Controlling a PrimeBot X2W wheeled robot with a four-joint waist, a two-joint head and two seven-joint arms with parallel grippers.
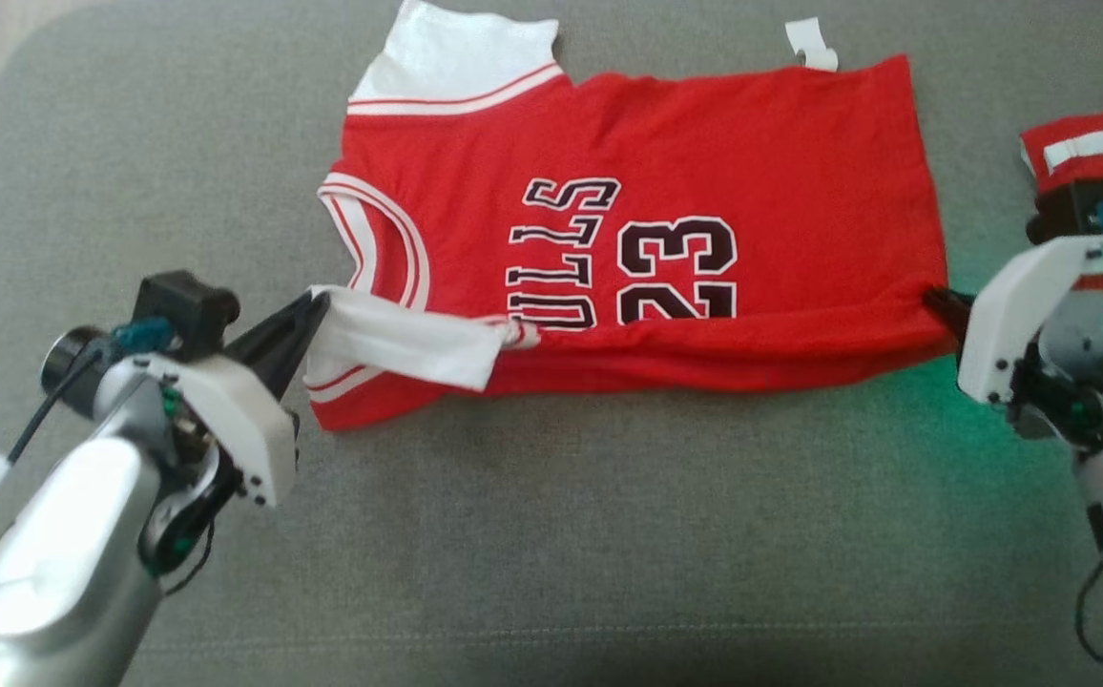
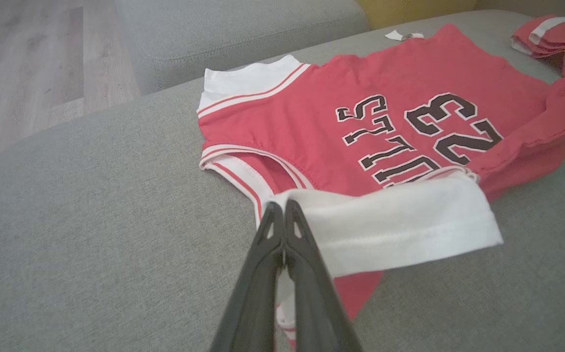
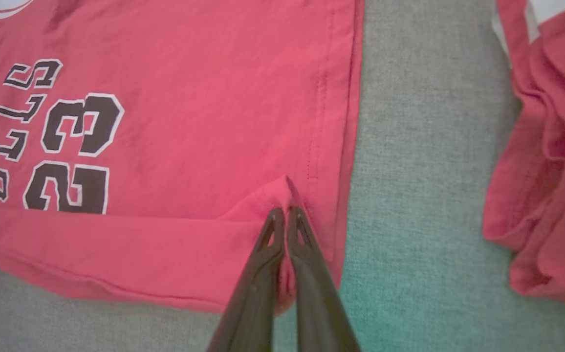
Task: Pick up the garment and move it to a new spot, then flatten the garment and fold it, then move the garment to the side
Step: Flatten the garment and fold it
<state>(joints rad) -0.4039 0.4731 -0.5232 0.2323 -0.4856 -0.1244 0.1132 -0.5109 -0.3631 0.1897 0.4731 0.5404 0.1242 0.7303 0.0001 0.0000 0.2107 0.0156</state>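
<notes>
The garment (image 1: 685, 153) is a red jersey with white sleeves and black "23" lettering, lying sideways on the grey cushion. Its near long edge is folded up over the print. My left gripper (image 1: 315, 307) is shut on the white sleeve (image 1: 408, 345) at the jersey's collar end; the pinch shows close up in the left wrist view, left gripper (image 2: 282, 208) on white cloth (image 2: 400, 225). My right gripper (image 1: 933, 301) is shut on the folded hem corner, and the right wrist view has the same gripper (image 3: 285, 212) biting red fabric (image 3: 189, 98).
A second red and white garment (image 1: 1100, 143) lies bunched at the far right, behind my right wrist. A small white tag (image 1: 811, 43) rests by the jersey's far edge. The grey cushion (image 1: 561, 534) extends toward me; wooden floor (image 2: 28, 63) lies beyond its left edge.
</notes>
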